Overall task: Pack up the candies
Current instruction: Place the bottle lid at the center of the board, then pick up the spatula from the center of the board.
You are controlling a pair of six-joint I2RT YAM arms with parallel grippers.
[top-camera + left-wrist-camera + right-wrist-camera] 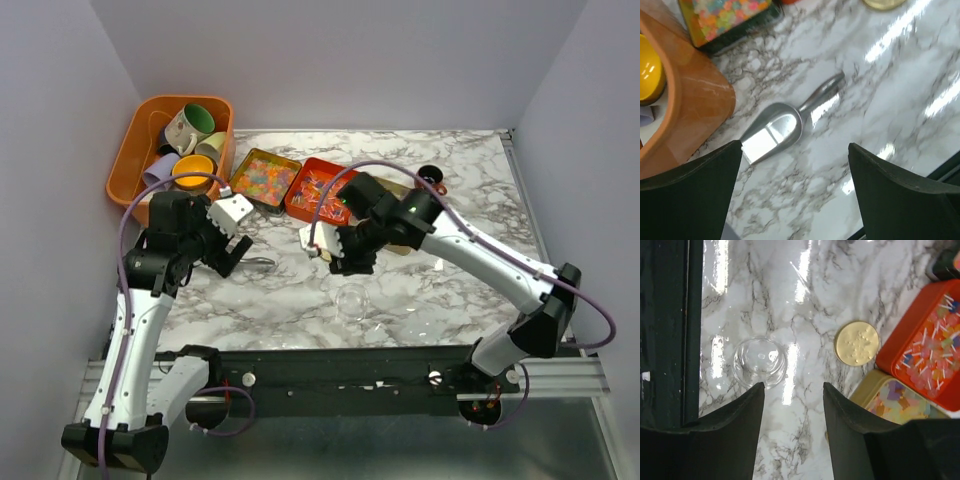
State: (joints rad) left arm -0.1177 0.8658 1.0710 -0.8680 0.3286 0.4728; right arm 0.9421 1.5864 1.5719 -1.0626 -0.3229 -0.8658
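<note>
Small mixed candies fill a gold tin (262, 178) and a red tin (320, 192) at the table's back. They also show in the left wrist view (725, 12) and the right wrist view (932, 360). A metal scoop (785, 127) lies empty on the marble, just beyond my left gripper (795, 155), which is open and empty above the table (235, 255). My right gripper (793, 390) is open and empty, hovering near a clear empty jar (760, 362), which also shows in the top view (352, 300).
An orange bin (135, 150) of mugs stands at the back left, close to the scoop (262, 262). A flat gold disc (856, 343) lies by the red tin. A small black cup (430, 178) sits at the back. A clear plastic piece (420, 322) lies near the front edge.
</note>
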